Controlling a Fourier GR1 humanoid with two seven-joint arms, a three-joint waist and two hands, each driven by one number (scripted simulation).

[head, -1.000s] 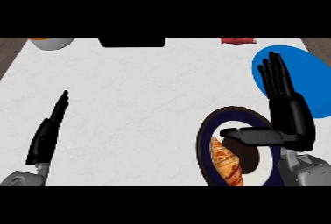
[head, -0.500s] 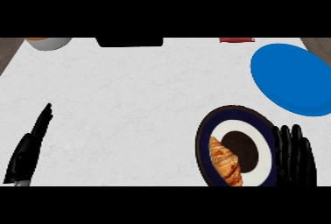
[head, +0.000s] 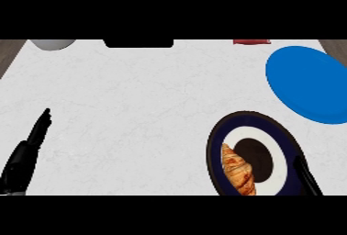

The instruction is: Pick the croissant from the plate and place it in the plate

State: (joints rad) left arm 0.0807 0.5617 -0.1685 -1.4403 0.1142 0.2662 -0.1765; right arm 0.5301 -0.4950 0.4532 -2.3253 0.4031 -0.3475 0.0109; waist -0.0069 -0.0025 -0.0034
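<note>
Croissant (head: 238, 170) lies on dark plate (head: 288, 137), long axis 11-to-5, at 9 o'clock of right hand (head: 306, 176), the nearer hand; fingers straight, together. Left hand (head: 27, 149) idle.

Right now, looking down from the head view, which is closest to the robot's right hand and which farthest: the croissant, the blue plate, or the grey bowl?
From the right hand, low at the right edge:
1. Croissant, just to its left on the dark plate.
2. Blue plate, farther up on the right.
3. Grey bowl, far top-left corner.
</note>
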